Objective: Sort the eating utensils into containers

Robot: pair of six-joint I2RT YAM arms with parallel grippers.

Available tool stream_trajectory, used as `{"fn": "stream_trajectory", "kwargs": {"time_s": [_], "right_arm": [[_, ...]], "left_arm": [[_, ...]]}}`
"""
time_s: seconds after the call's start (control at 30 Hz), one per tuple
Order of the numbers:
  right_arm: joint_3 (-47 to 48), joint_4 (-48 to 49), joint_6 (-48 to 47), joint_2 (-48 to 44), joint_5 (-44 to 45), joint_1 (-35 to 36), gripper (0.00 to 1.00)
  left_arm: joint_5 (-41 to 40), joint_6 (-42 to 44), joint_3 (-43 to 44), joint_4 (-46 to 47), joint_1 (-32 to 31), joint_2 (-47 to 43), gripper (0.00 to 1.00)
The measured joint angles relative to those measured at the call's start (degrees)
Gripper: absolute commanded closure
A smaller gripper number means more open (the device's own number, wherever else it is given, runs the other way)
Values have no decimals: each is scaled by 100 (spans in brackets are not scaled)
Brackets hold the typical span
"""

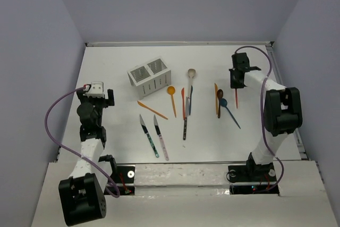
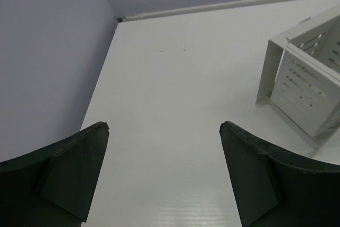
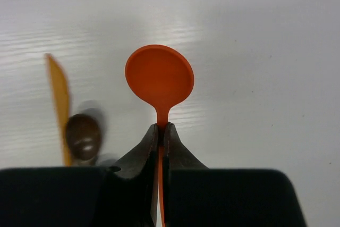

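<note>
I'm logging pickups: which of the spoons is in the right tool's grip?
The red-orange spoon, its handle pinched in the right tool. The brown spoon, blue spoon, beige spoon and lighter orange spoon lie loose on the table.

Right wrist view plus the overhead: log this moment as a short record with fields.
right gripper: shut on the red-orange spoon, gripping the handle just below the bowl
left gripper: open, holding nothing, over bare table beside the caddy
caddy: white, perforated, two compartments, no utensil seen inside
next to held spoon: brown spoon, yellow-orange knife
sorted so far: none visible
</note>
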Motion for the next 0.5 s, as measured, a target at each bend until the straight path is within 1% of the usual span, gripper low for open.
{"fn": "stream_trajectory", "kwargs": {"time_s": [0.1,0.13,0.17,0.23,0.3,0.37,0.4,0.43,0.47,0.5], "right_arm": [[61,81,-249,-723,254,638,100],[125,308,-382,-1049,249,981,100],[170,717,-514,-1438,179,1427,100],[199,1703,-710,-1932,-291,2037,100],[184,2754,-828,-2216,-756,2498,100],[203,4240,-1010,-2168,-1187,2931,100],[332,4771,-1071,-2013,-1349,3053,100],[433,4999,-1102,-1832,-1405,3123,100],[643,5421,-1139,-1567,-1519,3200,100],[955,5709,-1174,-1158,-1626,3274,100]], "left_arm": [[68,-437,-105,868,7,463,1],[94,-568,-181,1139,22,605,1],[127,-660,-249,1331,46,734,1],[208,-846,-444,1759,87,1003,1],[295,-962,-623,2050,149,1174,1],[382,-1036,-737,2251,197,1257,1],[428,-1056,-763,2337,205,1263,1],[452,-1062,-774,2378,214,1263,1],[507,-1071,-791,2505,227,1263,1],[553,-1073,-800,2588,229,1263,1]]}}
